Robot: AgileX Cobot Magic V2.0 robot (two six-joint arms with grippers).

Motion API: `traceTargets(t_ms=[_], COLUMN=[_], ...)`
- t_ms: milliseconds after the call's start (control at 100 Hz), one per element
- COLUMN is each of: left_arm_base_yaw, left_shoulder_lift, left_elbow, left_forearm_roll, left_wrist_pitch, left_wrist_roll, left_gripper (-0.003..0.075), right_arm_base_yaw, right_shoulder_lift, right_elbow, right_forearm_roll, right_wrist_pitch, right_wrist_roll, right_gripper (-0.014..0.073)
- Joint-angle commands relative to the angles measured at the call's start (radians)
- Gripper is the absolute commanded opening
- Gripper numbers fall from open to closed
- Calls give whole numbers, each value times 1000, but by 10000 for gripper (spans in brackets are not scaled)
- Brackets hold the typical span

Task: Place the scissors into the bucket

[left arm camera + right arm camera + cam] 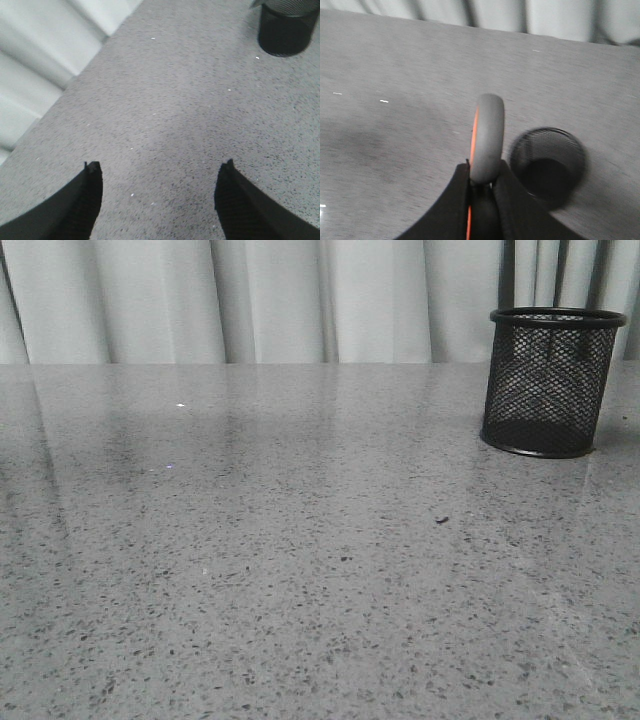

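Two pincers: the right pincer (482, 172) clamps the scissors (486, 137) beside the bucket (548, 165); the left pincer (157, 185) gapes apart, well away from it.

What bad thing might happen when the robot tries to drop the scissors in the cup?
The right gripper pinches the grey, orange-lined scissors beside the black wire-mesh bucket, not over its opening, so an early release would likely miss. The bucket looks light; bumping its rim might tip it.
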Motion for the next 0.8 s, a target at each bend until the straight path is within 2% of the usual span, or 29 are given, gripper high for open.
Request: traceTargets(t_ms=[0, 80, 280, 790], left_arm_base_yaw=[49, 68, 73, 73], left_shoulder_lift=[-55, -70, -74, -74], left_elbow=[-35, -35, -35, -35], left_forearm_roll=[-56, -65, -68, -68], left_wrist_pitch=[-43, -43, -39, -39], left_wrist_roll=[-16, -16, -16, -16], left_gripper=[437, 437, 437, 437], right_arm_base_yaw=[-7, -7, -7, -7], right_shoulder_lift=[-13, -13, 2, 167], right_elbow=[-50, -52, -52, -60], right_forearm_roll=[-117, -179, -192, -196], right_wrist_pitch=[-13, 18, 86, 84], right_wrist_roll=[70, 93, 97, 97], right_gripper=[-49, -49, -49, -49])
